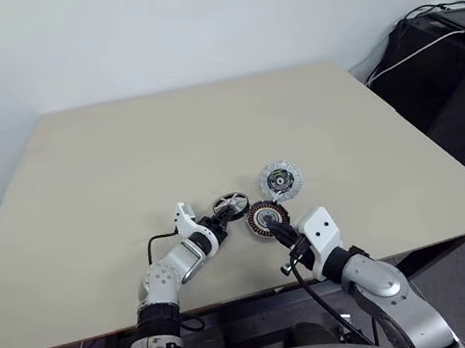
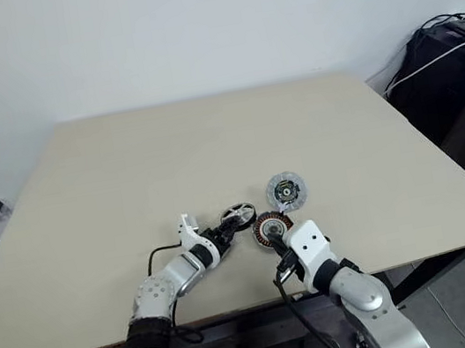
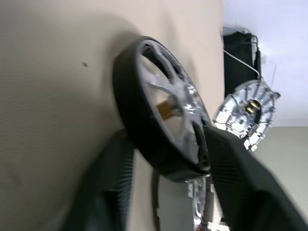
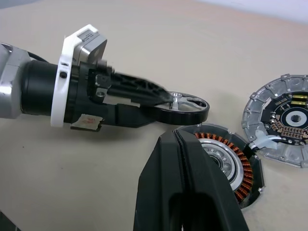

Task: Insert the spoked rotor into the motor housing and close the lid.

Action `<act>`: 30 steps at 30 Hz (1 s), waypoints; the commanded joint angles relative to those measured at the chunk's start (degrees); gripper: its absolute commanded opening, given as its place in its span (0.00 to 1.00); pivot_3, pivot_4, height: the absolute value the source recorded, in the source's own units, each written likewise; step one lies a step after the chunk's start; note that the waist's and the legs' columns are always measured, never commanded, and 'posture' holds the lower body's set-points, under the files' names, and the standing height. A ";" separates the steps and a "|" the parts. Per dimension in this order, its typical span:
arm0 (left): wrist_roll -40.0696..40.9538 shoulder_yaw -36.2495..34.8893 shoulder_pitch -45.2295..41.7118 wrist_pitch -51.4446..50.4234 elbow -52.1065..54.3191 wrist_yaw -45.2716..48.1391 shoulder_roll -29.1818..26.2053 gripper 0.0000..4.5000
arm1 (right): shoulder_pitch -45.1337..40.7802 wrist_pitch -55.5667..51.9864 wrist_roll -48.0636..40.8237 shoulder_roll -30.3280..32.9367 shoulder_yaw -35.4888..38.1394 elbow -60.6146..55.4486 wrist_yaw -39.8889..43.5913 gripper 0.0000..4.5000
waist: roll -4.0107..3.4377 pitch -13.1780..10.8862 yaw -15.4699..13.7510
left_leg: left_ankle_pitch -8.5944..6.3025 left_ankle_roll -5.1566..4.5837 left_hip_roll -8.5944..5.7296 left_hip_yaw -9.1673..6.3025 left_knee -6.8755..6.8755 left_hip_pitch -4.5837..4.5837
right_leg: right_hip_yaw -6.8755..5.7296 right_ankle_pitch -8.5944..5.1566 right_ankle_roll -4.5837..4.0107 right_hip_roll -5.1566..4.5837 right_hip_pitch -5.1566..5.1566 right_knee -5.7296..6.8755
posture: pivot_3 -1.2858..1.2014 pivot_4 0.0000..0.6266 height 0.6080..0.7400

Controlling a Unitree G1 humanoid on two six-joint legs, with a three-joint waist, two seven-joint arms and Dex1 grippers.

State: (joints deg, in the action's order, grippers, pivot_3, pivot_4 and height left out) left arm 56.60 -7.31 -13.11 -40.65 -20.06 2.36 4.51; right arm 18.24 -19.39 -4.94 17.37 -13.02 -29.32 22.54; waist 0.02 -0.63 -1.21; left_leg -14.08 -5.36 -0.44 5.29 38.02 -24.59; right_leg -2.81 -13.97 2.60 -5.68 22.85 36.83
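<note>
Surface: broad beige tabletop [image 1: 125, 174], bare apart from three round motor parts grouped near the robot's edge.

Spoked rotor: small round disc with a dark rim and a silvery spoked face round a central hub [image 4: 185, 108]. It lies near the front edge, on the robot's left of the other two parts and just beside the housing, apart from it. In the right wrist view it looks slightly tilted; whether its far edge rests on the surface I cannot tell.

Motor housing: dark round ring packed with reddish copper windings round a silvery centre [image 4: 226, 161]. It sits on the surface between the two arms, directly ahead of the right claw.

Lid: pale silvery round disc with a scalloped finned edge and a dark centre [image 1: 280, 180]. Lies flat beyond the housing and a little to the robot's right, near it.

Left claw: [image 4: 166, 103] two black fingers partly closed across the rotor, one over its spoked face, the other under its rim. In the left wrist view both fingers flank the dark rim and seem to touch it.

Right claw: [image 4: 179, 139] fingers pressed together, nothing between them. The tips are over the housing; contact cannot be told.

Off the surface: dark equipment with cables [image 1: 444, 49] at the far right.
</note>
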 commanded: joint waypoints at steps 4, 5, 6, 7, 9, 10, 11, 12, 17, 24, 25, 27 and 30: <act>0.09 0.62 -0.39 2.52 -0.01 -0.03 10.67 0.09 | -0.39 0.19 -0.54 0.13 0.70 -2.61 -0.33 0.00 | 0.01 0.00 -0.01 | 0.00 0.00 0.00 0.00 0.00 0.00 | 0.00 0.00 0.00 -0.01 0.00 0.00 | 0.52 0.00 1.00; 0.19 0.58 -0.39 2.63 0.11 0.09 10.57 0.09 | -0.40 0.18 -0.53 0.14 0.68 -2.61 -0.34 0.00 | 0.01 0.00 0.01 | 0.00 0.00 0.00 0.00 0.00 0.00 | 0.00 0.00 0.00 -0.01 0.00 0.00 | 0.52 0.00 1.00; 0.34 0.52 -0.35 2.74 0.33 0.27 10.45 0.09 | -0.41 0.18 -0.54 0.15 0.68 -2.61 -0.35 0.00 | 0.01 0.00 0.02 | 0.00 0.00 0.00 0.00 0.00 0.00 | 0.01 0.00 0.00 -0.01 0.00 0.00 | 0.52 0.00 1.00; 0.49 0.44 -0.25 2.93 0.72 0.52 10.28 0.09 | -0.44 0.19 -0.53 0.15 0.66 -2.57 -0.35 0.00 | 0.01 0.00 0.03 | 0.00 0.00 0.00 0.00 0.00 -0.01 | 0.00 0.00 0.00 -0.01 0.00 0.00 | 0.52 0.00 1.00; 0.98 0.41 0.35 3.39 2.63 1.63 9.62 0.09 | -0.50 0.27 -0.48 0.13 0.59 -2.50 -0.38 0.00 | 0.01 0.00 0.01 | 0.00 0.00 0.00 0.00 0.00 0.00 | 0.00 0.00 0.00 0.00 0.01 0.00 | 0.52 0.00 1.00; 1.25 0.32 0.74 3.70 3.84 2.12 9.26 0.09 | -0.52 0.32 -0.47 0.12 0.57 -2.47 -0.38 0.00 | 0.02 -0.01 0.00 | 0.00 0.00 0.00 0.00 0.00 -0.01 | 0.00 0.00 0.00 0.00 0.01 0.00 | 0.52 0.00 1.00; 1.57 0.22 1.35 4.07 5.65 2.93 8.69 0.09 | -0.49 0.39 -0.46 0.10 0.55 -2.47 -0.40 0.00 | 0.02 -0.01 0.02 | 0.00 0.00 0.00 0.00 0.00 -0.02 | 0.00 0.00 0.00 0.00 0.01 0.00 | 0.52 0.00 1.00; 2.01 0.05 1.94 4.36 7.40 3.77 8.20 0.09 | -0.45 0.44 -0.48 0.09 0.56 -2.49 -0.40 0.00 | 0.03 -0.02 0.07 | 0.00 0.00 0.00 0.00 0.00 -0.02 | 0.00 0.00 0.00 -0.01 0.01 0.00 | 0.52 0.00 1.00; 4.87 -0.04 5.88 3.51 17.56 9.45 4.26 0.09 | -0.42 0.75 -0.84 -0.34 0.66 -2.17 -0.53 0.00 | 0.02 -0.01 0.32 | 0.00 0.00 0.01 0.01 -0.04 -0.03 | 0.02 0.00 -0.01 -0.01 0.03 -0.02 | 0.52 0.00 1.00; 5.09 4.14 11.66 -4.04 24.08 12.98 -1.05 0.09 | -0.63 0.53 -1.76 -0.47 0.92 -1.77 0.22 0.00 | 0.03 -0.03 0.16 | 0.00 0.00 -0.01 0.01 0.01 -0.02 | -0.02 -0.01 -0.01 -0.02 -0.03 -0.02 | 0.52 0.00 1.00; 4.94 4.39 12.08 -5.00 23.95 13.05 -1.29 0.09 | -0.50 0.33 -2.09 -0.31 1.00 -1.90 0.53 0.00 | 0.02 -0.02 0.26 | 0.00 0.00 -0.01 0.01 0.02 0.00 | -0.01 0.00 -0.01 -0.01 -0.05 -0.01 | 0.52 0.00 1.00; 4.86 4.70 12.55 -6.56 22.94 12.84 -1.18 0.09 | 0.11 -0.14 -2.93 0.44 1.25 -2.36 1.40 0.00 | 0.02 -0.03 0.37 | 0.00 0.00 -0.01 0.01 0.02 0.04 | -0.01 0.00 -0.01 0.01 -0.07 -0.01 | 0.52 0.00 1.00; 4.37 5.41 12.78 -8.25 21.76 12.76 -0.53 0.09 | 1.24 -0.56 -3.55 1.58 1.54 -2.81 2.09 0.00 | 0.01 -0.03 0.37 | 0.00 0.00 0.02 0.00 0.01 0.03 | -0.01 -0.01 -0.01 0.05 -0.05 -0.01 | 0.52 0.00 1.00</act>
State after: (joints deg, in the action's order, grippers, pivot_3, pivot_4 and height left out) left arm 60.89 -2.69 0.12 -47.96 1.02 14.30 3.35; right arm 19.49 -19.76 -7.33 18.51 -12.75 -29.62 24.14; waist 0.03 -0.66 -0.84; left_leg -14.08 -5.36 -0.42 5.28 38.03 -24.56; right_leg -2.82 -13.98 2.60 -5.62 22.81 36.82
